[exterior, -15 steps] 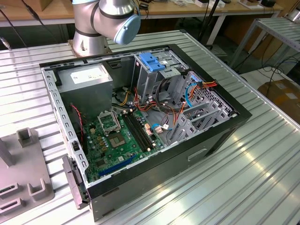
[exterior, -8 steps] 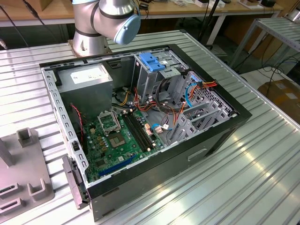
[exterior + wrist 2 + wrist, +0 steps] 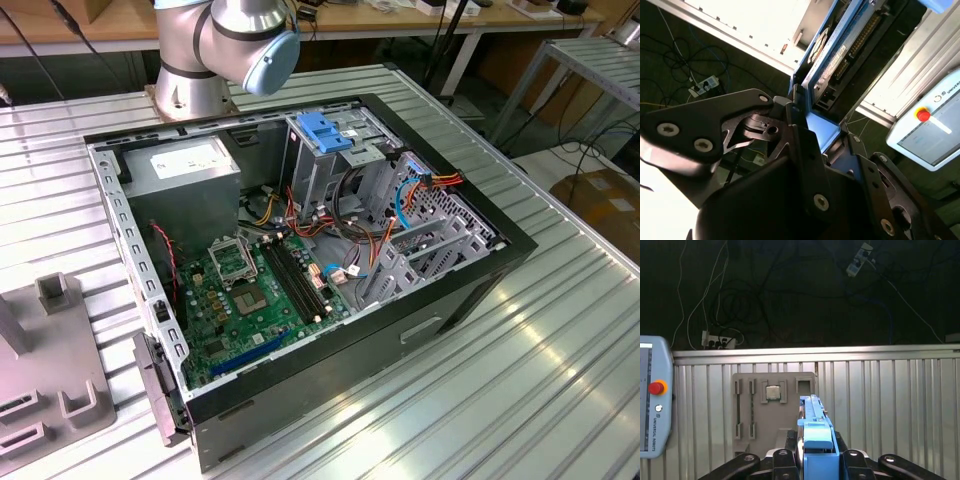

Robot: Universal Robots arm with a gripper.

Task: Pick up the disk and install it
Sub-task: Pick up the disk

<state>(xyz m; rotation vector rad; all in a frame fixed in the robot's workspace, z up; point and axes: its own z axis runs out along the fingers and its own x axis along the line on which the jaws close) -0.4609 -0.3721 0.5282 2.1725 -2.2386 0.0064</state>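
— Where's the disk [image 3: 816, 432]?
— Pinched on edge in my closed jaws. Its long axis runs straight out ahead of my gripper [image 3: 817, 460].
— And the case [image 3: 450, 300]?
— Lying open on the table [image 3: 560, 350], just beside my arm [image 3: 240, 40].

1. Exterior view: set high and to one side, it looks down at mid range on the open case [image 3: 350, 370] and table [image 3: 560, 360], with the arm [image 3: 230, 40] at the far side.
2. First wrist view: from just behind the gripper [image 3: 817, 462], it looks along the edge-on disk [image 3: 816, 435] clamped there, across the table to the floor [image 3: 790, 270].
3. Second wrist view: set tight against the gripper [image 3: 815, 125], it looks slantwise along the disk's face.
4. Both wrist views share the gripper, disk, pendant [image 3: 652, 395] and floor cables [image 3: 740, 295].
5. The exterior and first wrist views share the table and the grey fixture [image 3: 50, 370].
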